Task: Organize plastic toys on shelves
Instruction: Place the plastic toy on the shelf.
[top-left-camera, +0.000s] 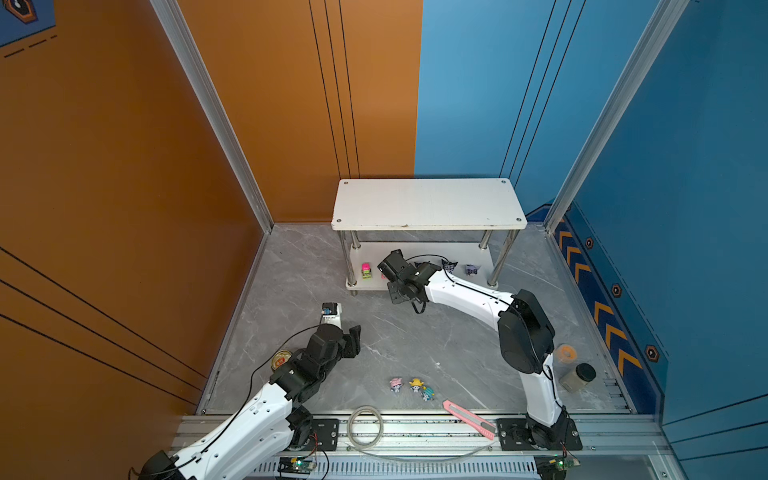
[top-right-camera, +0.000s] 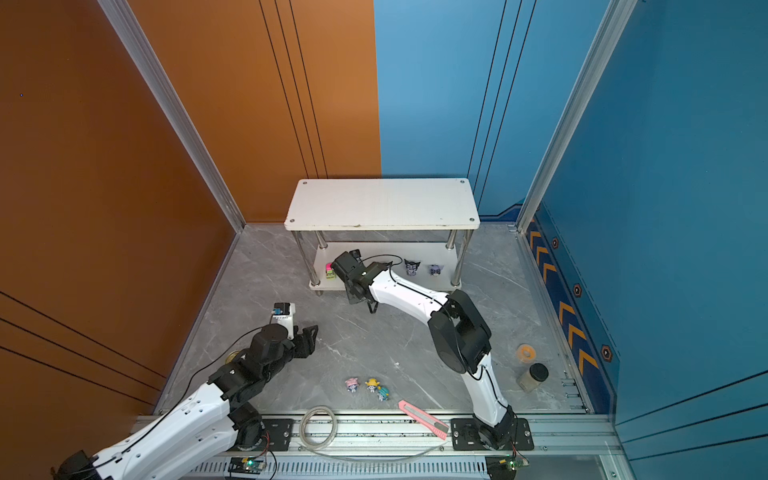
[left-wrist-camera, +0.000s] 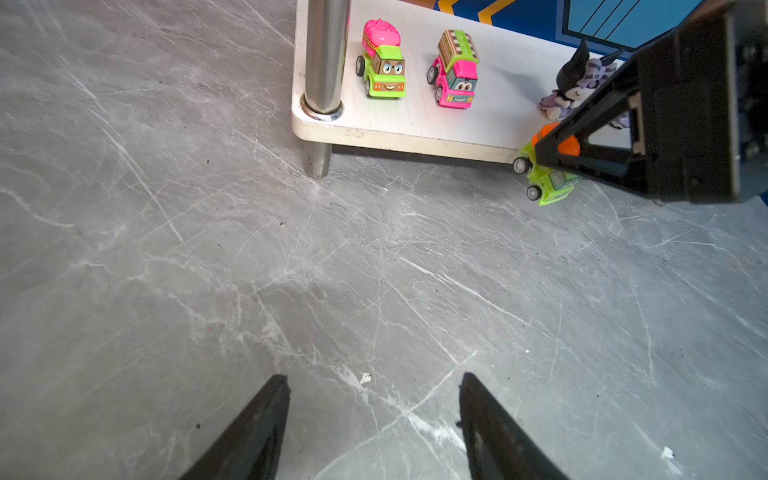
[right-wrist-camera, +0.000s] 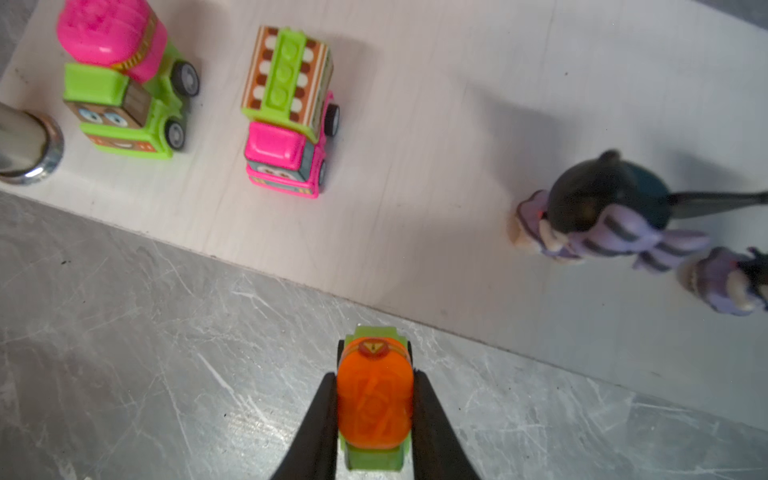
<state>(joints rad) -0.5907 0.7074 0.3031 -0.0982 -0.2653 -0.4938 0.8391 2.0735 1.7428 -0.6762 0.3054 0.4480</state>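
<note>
At the left, the left end effector (left-wrist-camera: 372, 380) hangs released over the grey marble surface (top-left-camera: 415, 345), its jaws apart with nothing between them. Just beyond it we see the shelves (top-left-camera: 428, 203) at the far side, the top board bare. On the lower board's left end, beside a chrome leg, a green truck with a pink tank (right-wrist-camera: 120, 83) and a pink-cab truck (right-wrist-camera: 289, 116) stand side by side, facing the near edge. To their right, we find the right end effector (right-wrist-camera: 375, 376) clenched on the orange-and-green truck (right-wrist-camera: 374, 399), holding it just off the board's near edge; we cannot tell whether its wheels touch the surface. At the near edge of the surface, three pastel figurines (top-left-camera: 415, 384) lie close together. Farther right on the lower board stand black-purple figurines (top-right-camera: 412, 267).
</note>
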